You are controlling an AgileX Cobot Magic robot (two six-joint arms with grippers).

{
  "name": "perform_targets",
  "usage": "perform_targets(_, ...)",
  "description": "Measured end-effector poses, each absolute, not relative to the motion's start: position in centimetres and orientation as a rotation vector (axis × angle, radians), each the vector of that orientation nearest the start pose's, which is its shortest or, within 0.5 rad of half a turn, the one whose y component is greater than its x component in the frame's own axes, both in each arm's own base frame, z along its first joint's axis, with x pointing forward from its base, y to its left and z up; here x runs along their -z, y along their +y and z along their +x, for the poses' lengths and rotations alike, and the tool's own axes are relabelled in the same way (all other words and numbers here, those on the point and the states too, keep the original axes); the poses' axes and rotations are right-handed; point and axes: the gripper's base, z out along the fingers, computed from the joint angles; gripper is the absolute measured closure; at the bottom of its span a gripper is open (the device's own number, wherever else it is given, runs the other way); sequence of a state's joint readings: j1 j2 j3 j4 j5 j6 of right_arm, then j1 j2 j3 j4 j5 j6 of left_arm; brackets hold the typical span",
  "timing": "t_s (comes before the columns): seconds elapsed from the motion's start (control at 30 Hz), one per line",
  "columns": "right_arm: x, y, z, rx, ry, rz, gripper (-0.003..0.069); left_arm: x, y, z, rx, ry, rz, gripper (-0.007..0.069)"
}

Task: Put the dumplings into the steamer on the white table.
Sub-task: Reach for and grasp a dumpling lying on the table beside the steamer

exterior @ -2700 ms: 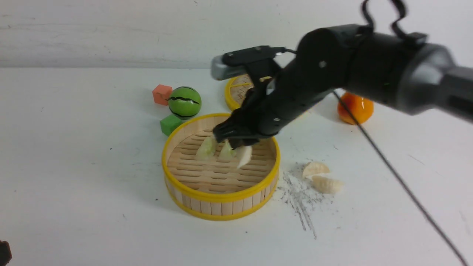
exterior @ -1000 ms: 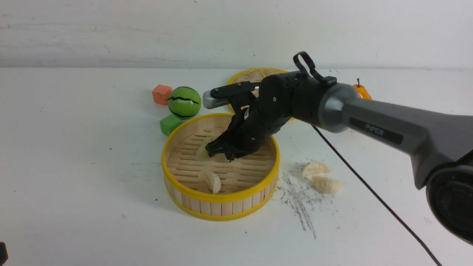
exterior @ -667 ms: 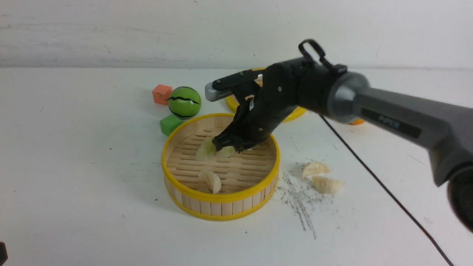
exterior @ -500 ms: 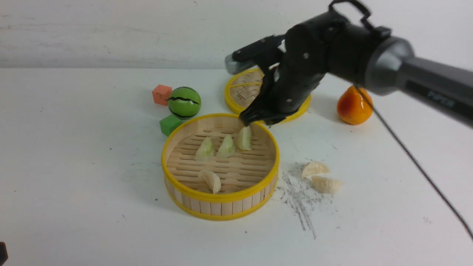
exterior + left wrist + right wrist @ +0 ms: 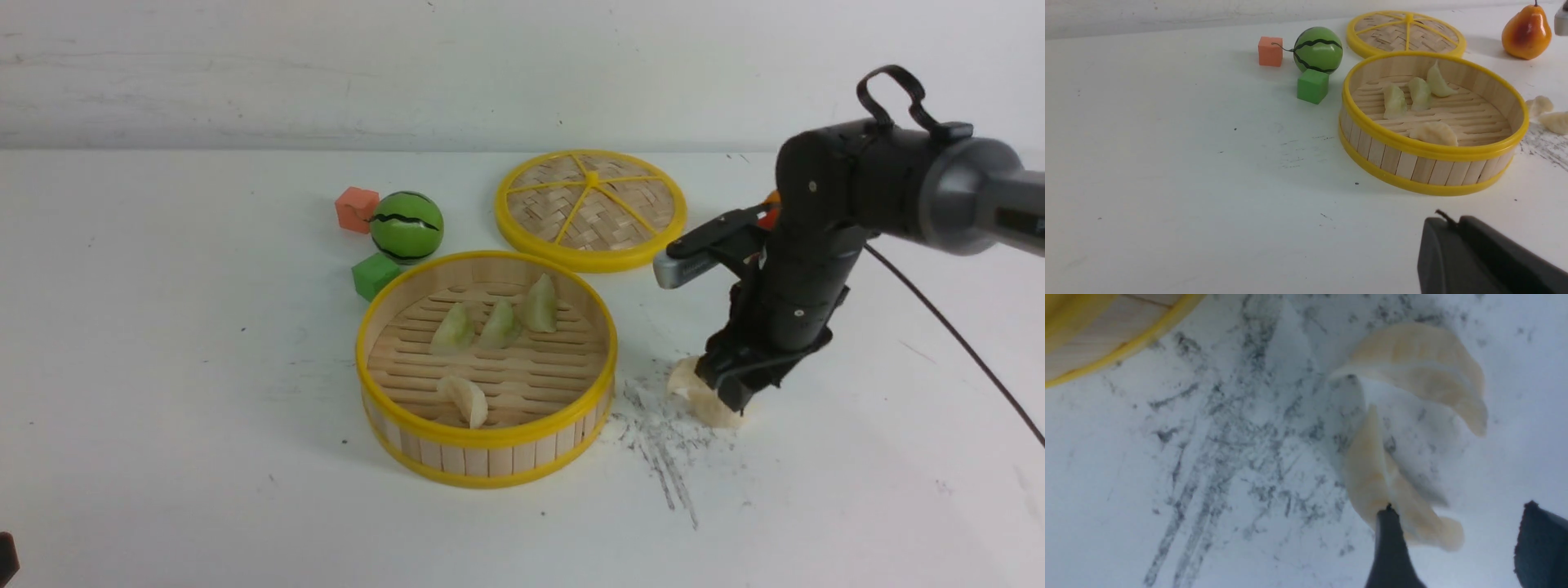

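The steamer (image 5: 490, 437) stands mid-table on the white table (image 5: 204, 408). Inside it lie three pale green dumplings (image 5: 500, 325) in a row and one cream dumpling (image 5: 467, 398). Two more cream dumplings (image 5: 1412, 371) lie on the scratched patch to its right. My right gripper (image 5: 1459, 506) is open and low over them. One of its fingertips (image 5: 1390, 539) overlaps the end of the nearer dumpling (image 5: 1372, 477), and nothing is held. My left gripper (image 5: 1447, 222) is shut and empty, near the table's front, short of the steamer (image 5: 1412, 163).
The flat woven lid (image 5: 592, 204) lies behind the steamer. A watermelon ball (image 5: 407, 226), an orange cube (image 5: 357, 209) and a green cube (image 5: 375, 275) sit at the back left. A pear (image 5: 1525, 30) stands at the back right, behind my right arm. Its cable (image 5: 955, 335) trails across the table.
My right gripper left a cream dumpling in the steamer, rose out, swung right and came down over the two cream dumplings on the table, opening its jaws. The left gripper stayed put.
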State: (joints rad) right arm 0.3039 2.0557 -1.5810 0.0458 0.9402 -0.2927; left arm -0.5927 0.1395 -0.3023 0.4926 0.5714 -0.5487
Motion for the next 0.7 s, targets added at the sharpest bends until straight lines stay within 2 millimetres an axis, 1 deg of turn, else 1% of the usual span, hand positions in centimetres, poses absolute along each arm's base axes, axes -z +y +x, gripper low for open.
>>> perform_targets(0.13,-18.6,13.9,40.9,-0.087,2.683,-0.892,0.0253,-26.0,-0.8,5.3,0.268,1.819,0.248,0.0587)
perform_targets(0.23,-18.0,14.2,40.9,-0.103,2.672,-0.914,0.0276,-26.0,-0.8,5.3,0.267,1.82,0.247,0.0586)
perform_targets(0.3,-17.5,14.2,40.8,-0.113,2.691,-0.929,0.0321,-26.0,-0.8,5.3,0.267,1.82,0.247,0.0586)
perform_targets(0.4,-17.0,14.3,40.5,-0.138,2.734,-0.942,0.0442,-26.0,-0.8,5.3,0.267,1.821,0.247,0.0585)
perform_targets(0.43,-17.0,14.3,40.4,-0.153,2.746,-0.937,0.0467,-26.0,-0.8,5.3,0.267,1.821,0.247,0.0585)
perform_targets(0.47,-16.9,14.3,40.3,-0.158,2.753,-0.94,0.0469,-26.0,-0.8,5.3,0.267,1.821,0.247,0.0585)
perform_targets(0.57,-17.3,14.4,39.9,-0.185,2.802,-0.956,0.0468,-26.0,-0.7,5.3,0.265,1.823,0.247,0.0585)
perform_targets(0.67,-18.7,14.5,39.8,-0.211,2.868,-0.96,0.0467,-26.0,-0.7,5.3,0.264,1.826,0.246,0.0582)
perform_targets(0.7,-19.5,14.5,39.8,-0.225,2.883,-0.948,0.0467,-26.0,-0.7,5.3,0.263,1.826,0.246,0.058)
